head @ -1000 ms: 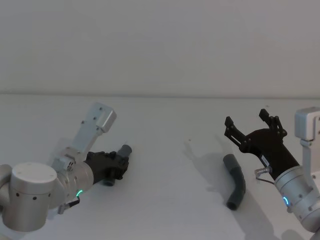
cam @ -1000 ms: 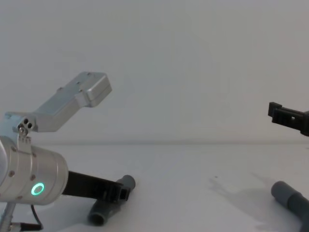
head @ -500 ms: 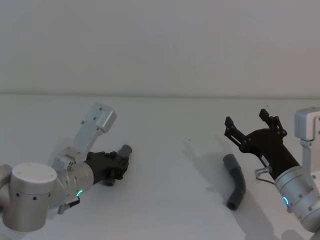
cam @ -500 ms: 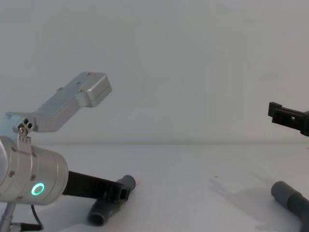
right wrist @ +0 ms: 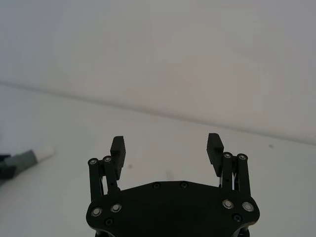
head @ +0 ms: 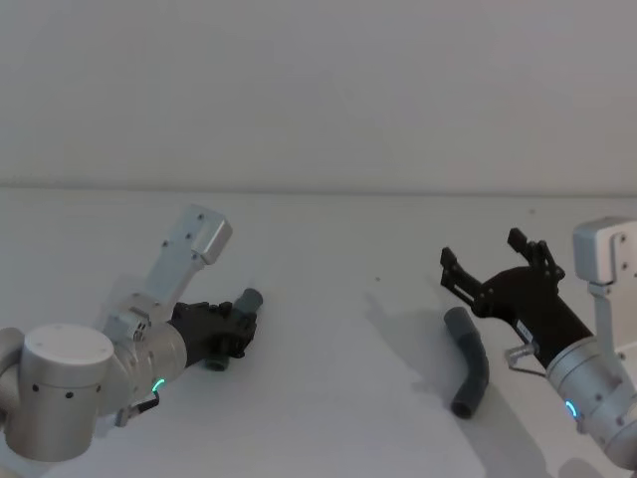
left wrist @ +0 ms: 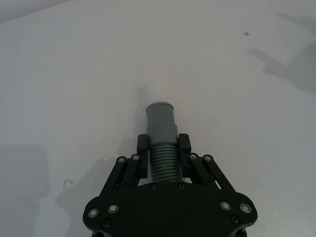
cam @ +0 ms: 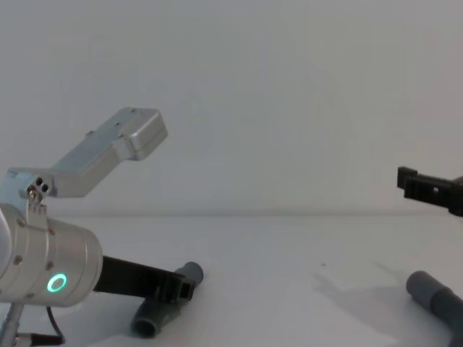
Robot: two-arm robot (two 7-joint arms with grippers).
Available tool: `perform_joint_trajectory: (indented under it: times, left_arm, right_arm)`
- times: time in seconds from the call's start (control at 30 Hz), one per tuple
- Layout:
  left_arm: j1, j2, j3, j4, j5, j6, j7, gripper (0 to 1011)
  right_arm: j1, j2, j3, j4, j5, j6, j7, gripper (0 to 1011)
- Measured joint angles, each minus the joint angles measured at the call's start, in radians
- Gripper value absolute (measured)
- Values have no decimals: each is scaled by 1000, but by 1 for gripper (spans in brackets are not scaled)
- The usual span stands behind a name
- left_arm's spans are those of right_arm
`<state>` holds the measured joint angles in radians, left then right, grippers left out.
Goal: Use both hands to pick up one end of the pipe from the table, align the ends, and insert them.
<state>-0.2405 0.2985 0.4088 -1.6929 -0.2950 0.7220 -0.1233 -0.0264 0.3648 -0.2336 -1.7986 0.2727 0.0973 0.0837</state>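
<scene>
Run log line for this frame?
left gripper: shut on left pipe piece | right gripper: open, raised near right pipe piece, no contact | right pipe piece: lying on table

The chest view's right edge cuts off the right pipe piece [cam: 434, 293] partway along.

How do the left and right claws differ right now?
The black two-fingered left claw is shut on a dark grey ribbed pipe piece, low by the white table; the black two-fingered right claw is open, empty, held higher near the bent grey pipe piece. Both share one black build.
</scene>
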Motion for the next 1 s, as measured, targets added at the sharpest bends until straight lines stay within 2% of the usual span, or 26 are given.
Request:
perform_joint_trajectory:
  times: [0.23,0.37,0.4,0.67,0.7,0.8,1.0]
  left_arm:
    - [0,0,0,0,0,0,0,342]
    - [0,0,0,0,0,0,0,342]
    - [0,0,0,0,0,0,0,341]
    - [0,0,0,0,0,0,0,341]
    - [0,0,0,0,0,0,0,341]
    - [0,0,0,0,0,0,0,342]
    - [0,0,0,0,0,0,0,341]
  right_arm:
    - [-20,32,-5,-45,-7,96,16,1000]
    - [-39,51,-6,-81,-8,173,22,1000]
    - [-39,51,-6,-81,-8,173,22,1000]
    - [-90,72,5,-148,1,307,22,1000]
    - [-90,72,5,-148,1,307,22,1000]
    - [-117,74,14,-174,6,355,13,1000]
    - [-134,69,20,-188,8,393,4,1000]
